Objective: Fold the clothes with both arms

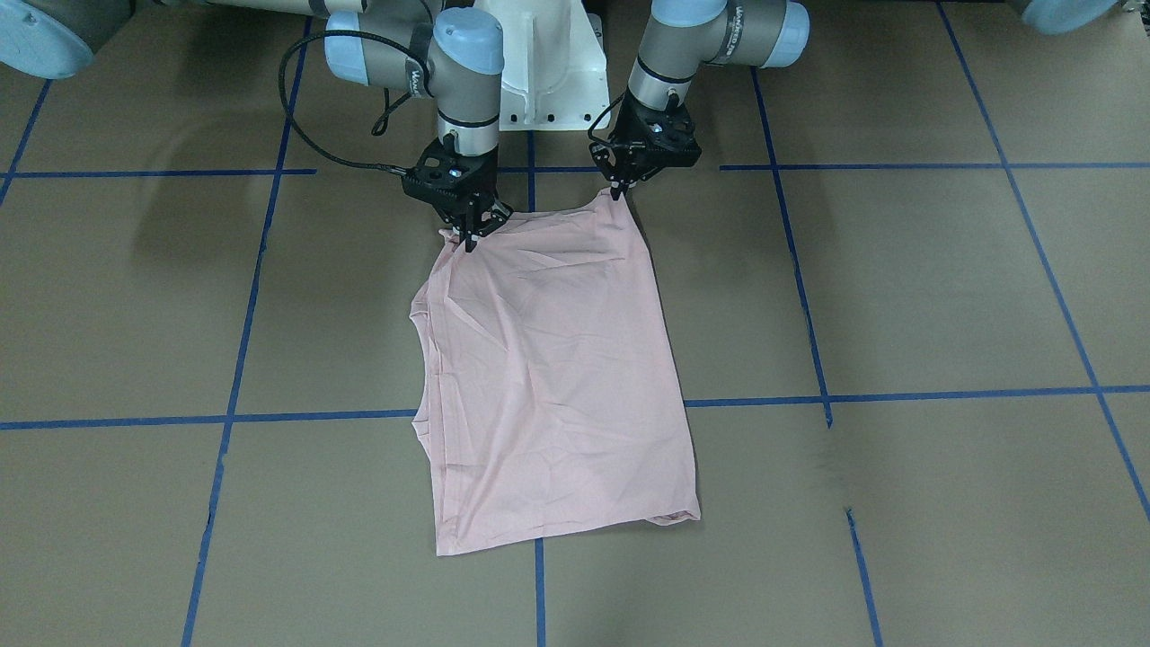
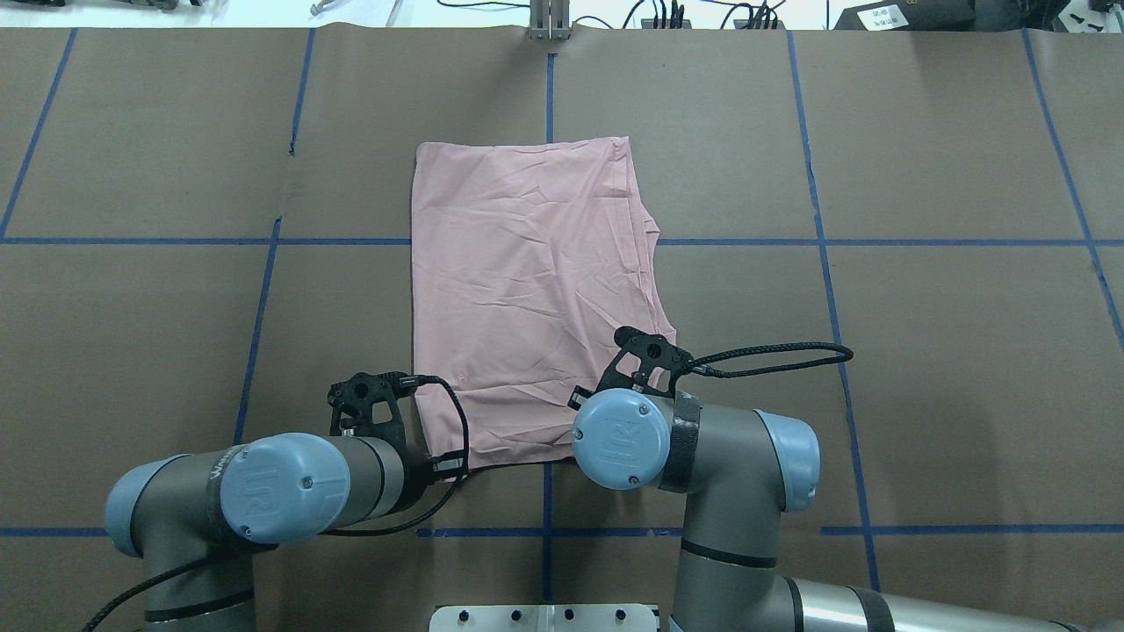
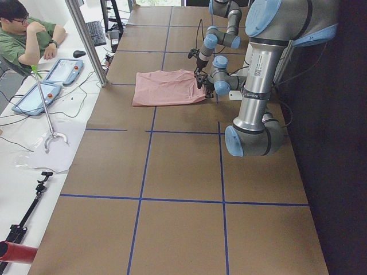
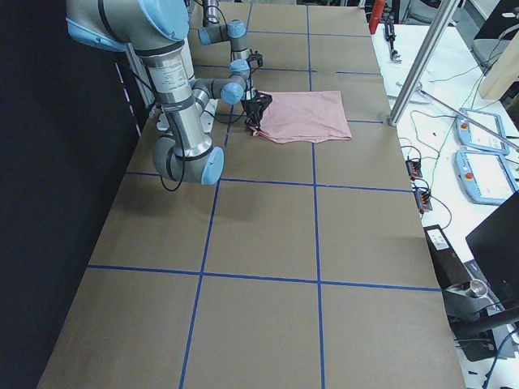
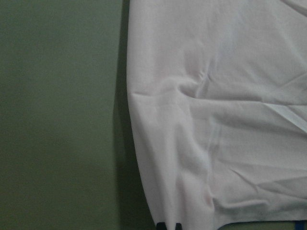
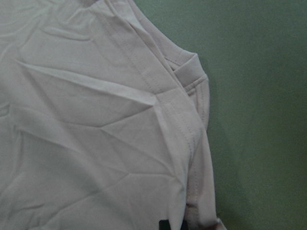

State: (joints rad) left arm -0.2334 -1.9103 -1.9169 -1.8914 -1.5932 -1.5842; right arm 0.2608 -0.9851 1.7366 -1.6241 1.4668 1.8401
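The brown paper-covered worktop (image 1: pixel 898 288), gridded with blue tape, carries the pale pink T-shirt (image 1: pixel 557 359) around its middle, straight out from the robot's base. The shirt lies as a rough, creased rectangle. No print shows, and doubled seams and a sleeve hem are stacked along its right edge. It looks like thin, limp jersey: light, with no stiffness, likely to sag between any two held points and to drag or bunch on the paper instead of sliding cleanly. So it is best held at the two near corners and carried with that edge kept taut, and on the right side the stacked layers need taking together so that none peels away. The left arm (image 1: pixel 710 36) and the right arm (image 1: pixel 449 63) both reach a short way out from the base, wrists turned steeply down over the shirt's near edge. The left gripper (image 1: pixel 618 190) is at the near left corner, its fingers (image 1: pixel 617 182) pressed together on the cloth, which rises to a small peak there. The right gripper (image 1: pixel 469 238) sits at the near right corner, a little farther out, its fingers (image 1: pixel 468 225) pinching the gathered hem.
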